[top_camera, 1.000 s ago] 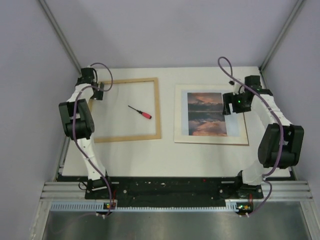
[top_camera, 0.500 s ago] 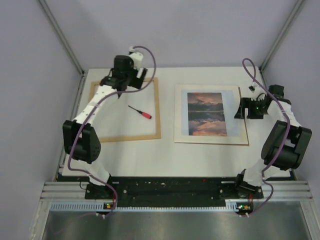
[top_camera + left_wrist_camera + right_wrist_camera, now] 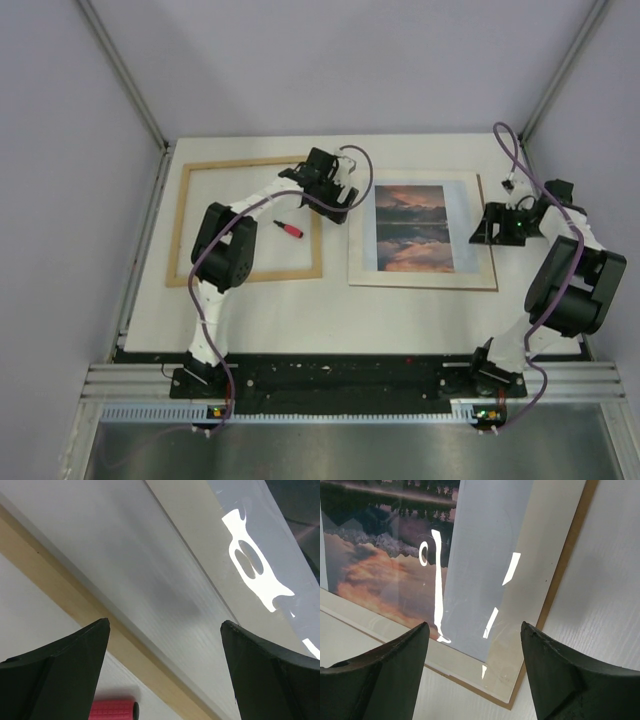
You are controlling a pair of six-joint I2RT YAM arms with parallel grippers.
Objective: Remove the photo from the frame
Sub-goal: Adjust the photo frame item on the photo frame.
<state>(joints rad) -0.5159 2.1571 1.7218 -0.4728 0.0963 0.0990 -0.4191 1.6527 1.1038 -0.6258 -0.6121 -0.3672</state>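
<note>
Left tool has swung from the frame's far corner to its right rail, jaws wide, empty; right tool has backed off the photo, released; photo lies flat on the bench right of the frame, apparently already out.

Left gripper has left the far-left corner of the frame and crossed along its far rail. It is now over the right-hand rail, which runs slantwise between the wide-spread jaws. The left edge of the photo lies just ahead of the fingertips.

Right gripper has drawn back off the photo's right margin. That margin and the rim of the backing board now lie between its parted jaws.
</note>
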